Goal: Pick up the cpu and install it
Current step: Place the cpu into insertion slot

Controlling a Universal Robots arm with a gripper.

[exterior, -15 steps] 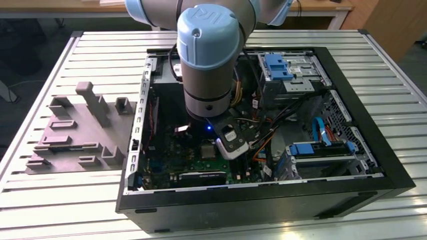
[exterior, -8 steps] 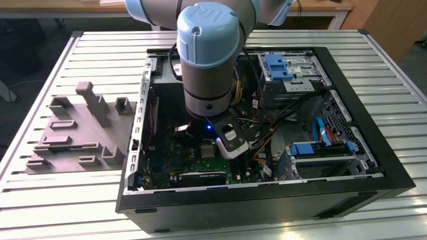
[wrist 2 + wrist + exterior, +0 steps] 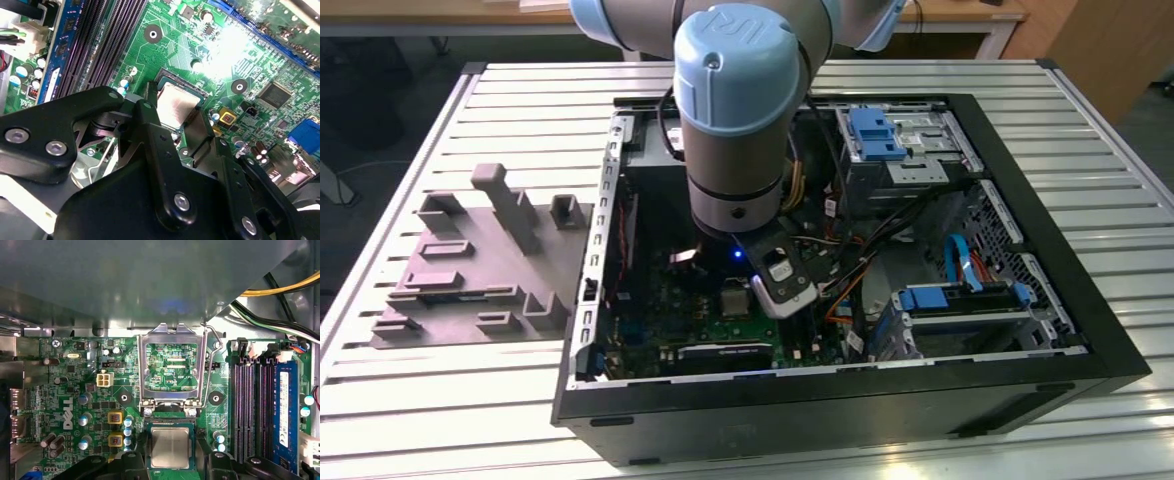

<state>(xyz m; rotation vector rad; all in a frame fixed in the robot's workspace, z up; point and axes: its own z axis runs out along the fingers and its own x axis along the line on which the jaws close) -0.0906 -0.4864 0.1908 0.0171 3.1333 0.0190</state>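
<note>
The cpu (image 3: 170, 446), a small silvery square chip, lies flat in the motherboard socket (image 3: 148, 432); in the second wrist view the cpu (image 3: 175, 102) catches the light. My gripper (image 3: 171, 454) hangs low over it, one black finger on each side, and each finger touches the edge of the chip. The gripper (image 3: 175, 107) is closed on the cpu. The silver load plate (image 3: 171, 340) is swung back, off the socket. In the exterior view the gripper (image 3: 781, 288) reaches down inside the open computer case (image 3: 854, 400).
Black memory slots (image 3: 250, 410) run beside the socket, with yellow and black cables (image 3: 280, 290) above them. Blue drive brackets (image 3: 874, 130) and more cables crowd the case towards the exterior view's right. A grey moulded tray (image 3: 467, 260) rests on the slatted table at that view's left.
</note>
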